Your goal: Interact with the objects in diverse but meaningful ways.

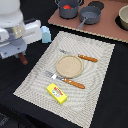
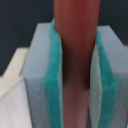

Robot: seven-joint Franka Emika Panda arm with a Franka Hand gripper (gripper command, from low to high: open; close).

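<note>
In the wrist view, the claw (image 2: 75, 75) was clamped on a reddish-brown cylindrical sausage (image 2: 74, 60), its teal-edged grey pads (image 2: 52, 85) pressing the sausage from both sides, with a pale cloth showing at the edge of the frame behind them.

In the exterior view, nearest the camera, a yellow rectangular packet with a red label (image 1: 57, 93) lay on the near part of a beige striped placemat (image 1: 35, 82) spread over the black worktop (image 1: 107, 100). Just beyond it lay a fork with an orange handle (image 1: 65, 80), then a round tan wooden plate (image 1: 68, 65) at the mat's middle, and past that a knife with an orange handle (image 1: 81, 56).

At the exterior view's left, the white arm hung beside the mat, the sausage (image 1: 23, 59) jutting down from the claw (image 1: 22, 56) above the worktop. A light blue cup (image 1: 46, 35) stood just beyond the arm, beside the mat's far corner.

Farthest back, on a reddish-brown board (image 1: 107, 27), stood a grey two-handled pot (image 1: 68, 7) with something red inside, a dark grey frying pan (image 1: 90, 16), and a beige bowl (image 1: 123, 17) at the exterior view's right edge.
</note>
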